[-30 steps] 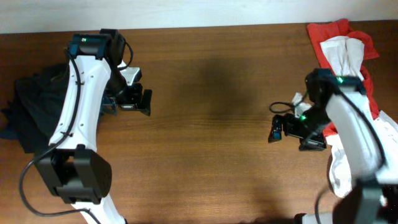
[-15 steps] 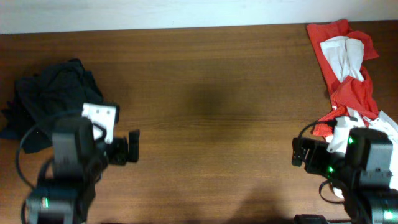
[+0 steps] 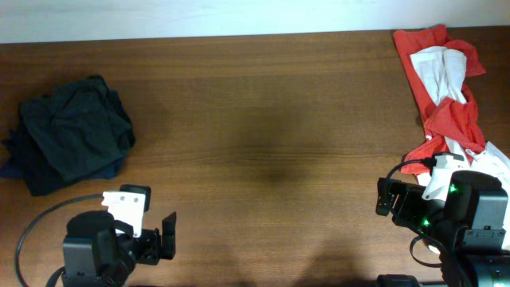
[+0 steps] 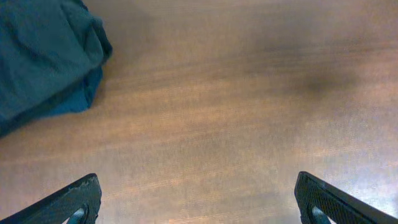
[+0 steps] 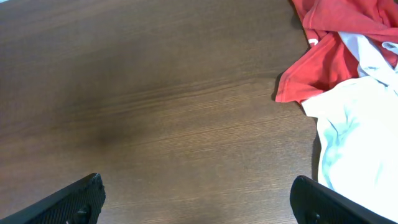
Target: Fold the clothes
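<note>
A dark crumpled garment pile (image 3: 70,142) lies at the table's left; it also shows in the left wrist view (image 4: 43,56) at top left. A red garment (image 3: 446,96) with white garments (image 3: 442,68) on and beside it lies at the right edge; red (image 5: 339,43) and white (image 5: 360,137) cloth show in the right wrist view. My left gripper (image 3: 166,237) is open and empty at the front left, jaws wide (image 4: 198,202) over bare wood. My right gripper (image 3: 384,198) is open and empty at the front right, jaws wide (image 5: 198,199), left of the white cloth.
The brown wooden table (image 3: 263,119) spans the view. A pale wall strip (image 3: 199,16) runs along the far edge. A black cable (image 3: 36,227) loops by the left arm base.
Both arms have pulled back toward the front edge. The left arm no longer covers the dark pile, and the right arm still covers part of the white garments.
</note>
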`<state>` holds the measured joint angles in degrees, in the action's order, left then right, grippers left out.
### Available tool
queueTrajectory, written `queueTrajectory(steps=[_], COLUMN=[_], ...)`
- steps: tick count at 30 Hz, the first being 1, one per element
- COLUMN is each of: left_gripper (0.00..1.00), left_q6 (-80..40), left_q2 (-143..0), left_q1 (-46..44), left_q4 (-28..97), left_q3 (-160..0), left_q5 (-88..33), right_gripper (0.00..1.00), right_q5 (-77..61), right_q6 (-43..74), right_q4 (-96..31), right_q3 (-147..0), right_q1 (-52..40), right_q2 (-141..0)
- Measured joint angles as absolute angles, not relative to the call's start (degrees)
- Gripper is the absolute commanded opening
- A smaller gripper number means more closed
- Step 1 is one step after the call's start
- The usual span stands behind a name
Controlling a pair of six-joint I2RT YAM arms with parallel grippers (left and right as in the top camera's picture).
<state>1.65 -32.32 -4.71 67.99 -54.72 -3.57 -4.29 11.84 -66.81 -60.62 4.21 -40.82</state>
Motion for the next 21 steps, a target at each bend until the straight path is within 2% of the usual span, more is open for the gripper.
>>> queueTrajectory(steps=[10, 17, 21], left_gripper=[0.99, 0.99, 0.99], left_q6=[1.63, 1.65, 1.63], left_q2=[-32.32, -32.29, -32.34], left_q1=[-4.71, -4.71, -4.71], left_q4=[69.84, 69.87, 69.87], left_q3=[-54.63, -54.59, -54.50], left_q5=[-3.57, -3.57, -3.57], right_gripper=[0.99, 0.99, 0.99], right_q5=[-3.86, -3.11, -2.81], right_q6=[11.81, 9.37, 8.54], right_q4=[-67.66, -50.50, -39.18], right_q3=[-60.18, -50.39, -37.43], right_q1=[4.19, -0.80, -2.55], right_q2=[-38.54, -25.78, -14.24])
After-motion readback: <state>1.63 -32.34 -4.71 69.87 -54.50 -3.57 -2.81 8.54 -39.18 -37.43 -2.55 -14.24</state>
